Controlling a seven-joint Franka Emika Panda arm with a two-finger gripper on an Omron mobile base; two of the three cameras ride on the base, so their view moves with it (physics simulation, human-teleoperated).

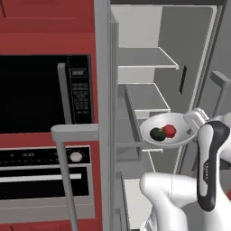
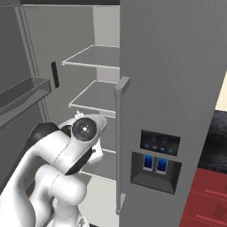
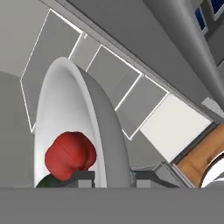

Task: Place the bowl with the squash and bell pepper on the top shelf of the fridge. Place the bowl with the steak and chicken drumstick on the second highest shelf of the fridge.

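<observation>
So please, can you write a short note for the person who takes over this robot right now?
Gripper: shut on the rim of the wide plain white bowl.
Bowl: held in the air at the open fridge, below the top shelf and the second highest shelf; dark green squash and glossy red bell pepper lie inside.
Done: bowl picked up.
Left: raise it, set it on the top shelf; then the meat bowl.

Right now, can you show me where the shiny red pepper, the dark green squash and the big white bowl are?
shiny red bell pepper point(image 1: 169, 131): left base view, its top.
dark green squash point(image 1: 157, 134): left base view, its middle.
wide white bowl point(image 1: 153, 122): left base view, bare inner wall.
</observation>
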